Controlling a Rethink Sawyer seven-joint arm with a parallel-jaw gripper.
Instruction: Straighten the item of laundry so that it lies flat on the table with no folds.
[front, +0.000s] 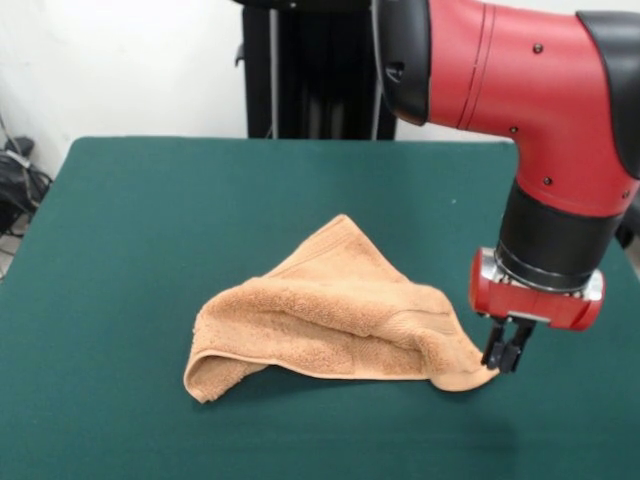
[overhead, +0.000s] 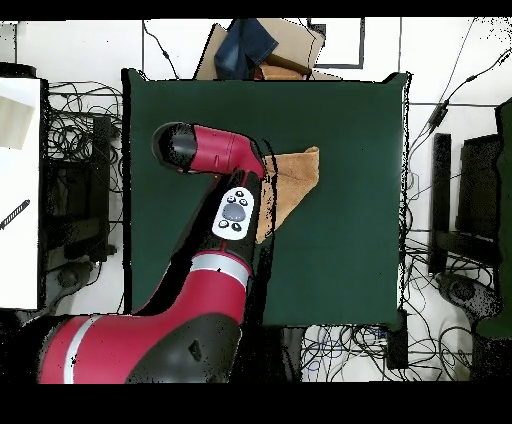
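One big dark green table (front: 150, 230) fills most of the front view; the overhead view shows it (overhead: 350, 200) as a large rectangle with cables and clutter around its edges. Red and black arm (front: 520, 90) comes next in size: it enters from the top right in the front view and bends down to the table. From overhead the arm (overhead: 215, 160) covers the table's left-centre and hides part of the cloth.

Peach-orange towel (front: 330, 320) lies roughly mid-table, bunched and folded over itself, not flat. One pointed corner sticks toward the far side, a rolled lobe sits at its near left, and a thin corner trails off to the right. From overhead only part of the towel (overhead: 295, 180) shows beside the arm.

Gripper (front: 505, 352) points straight down at the towel's right-hand corner, tips low at the table surface. Its fingers (front: 495, 350) are drawn together, and the towel corner reaches right up to them; it looks pinched, though the contact is small and hard to make out.
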